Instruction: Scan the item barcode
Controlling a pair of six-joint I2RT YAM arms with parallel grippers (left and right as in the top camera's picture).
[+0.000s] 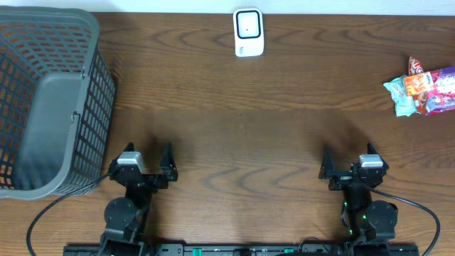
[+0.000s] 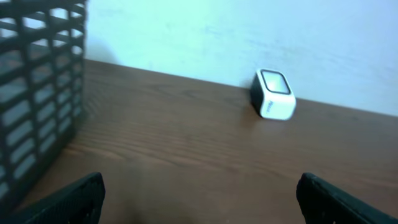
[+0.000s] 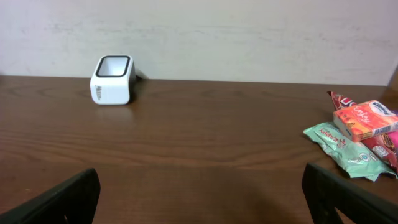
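We took the white scanner (image 1: 249,32) as our mark; it stood upright at the far edge of the wooden table (image 1: 249,121), its window facing up. The pile of snack packets (image 1: 425,91) lay well to the right of the scanner and a little nearer the arms, by the table's right edge. In it an orange box (image 3: 364,118) rested on a teal packet (image 3: 339,148), with purple and red wrappers beside them. Nothing touched the pile.

Well to the left of the scanner stood a grey mesh basket (image 1: 96,107); from above we saw nothing lying in it.

The left gripper (image 1: 149,151) sat on the near side, left of the scanner, with its jaws wide apart and nothing between them. The right gripper (image 1: 347,152) sat on the near side, right of the scanner, with its jaws likewise spread and empty. Both wrist views showed bare wood between the dark fingers (image 3: 62,199).
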